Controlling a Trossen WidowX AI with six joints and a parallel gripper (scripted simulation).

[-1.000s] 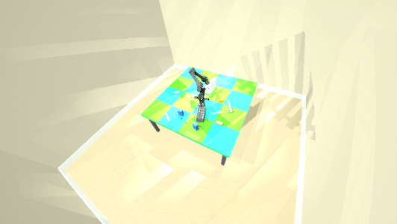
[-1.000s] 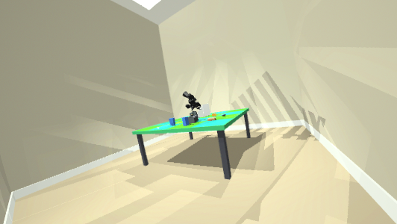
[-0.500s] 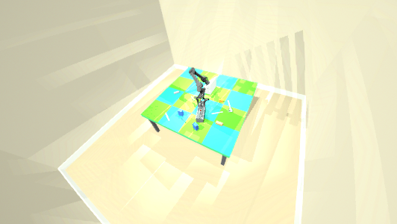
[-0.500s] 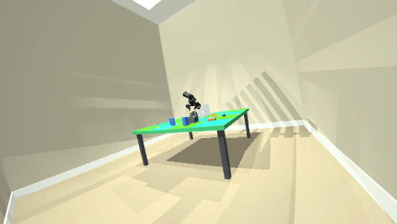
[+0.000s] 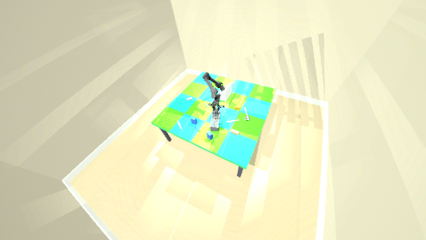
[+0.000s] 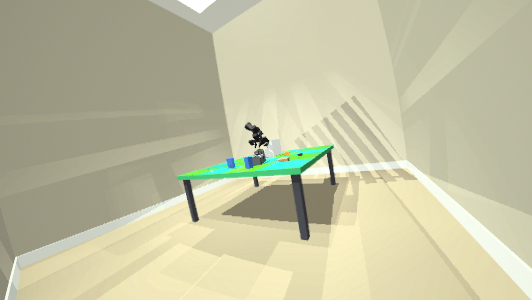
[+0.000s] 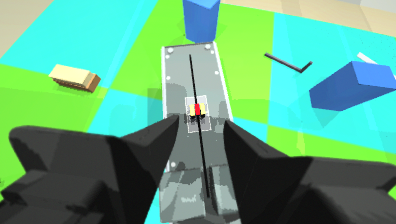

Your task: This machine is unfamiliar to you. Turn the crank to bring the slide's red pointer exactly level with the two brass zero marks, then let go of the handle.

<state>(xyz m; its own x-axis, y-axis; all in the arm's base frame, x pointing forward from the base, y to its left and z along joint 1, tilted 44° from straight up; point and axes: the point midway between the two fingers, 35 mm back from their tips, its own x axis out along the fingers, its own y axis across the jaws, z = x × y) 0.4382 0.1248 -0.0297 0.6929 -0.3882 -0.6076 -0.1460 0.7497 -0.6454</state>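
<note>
The machine is a long grey box with a thin black line along its top. In the wrist view a small red pointer sits inside a pale outlined window, with a yellow brass mark on each side; it looks about level with them, but a small offset cannot be ruled out. My gripper is open, its dark fingers apart over the near part of the box, with nothing seen between them. The crank and its handle cannot be made out; the fingers and a glossy grey block fill the near end.
A blue block stands by the box's far end, another blue block to one side. A black bent rod and a tan block lie nearby. A white panel stands near the arm.
</note>
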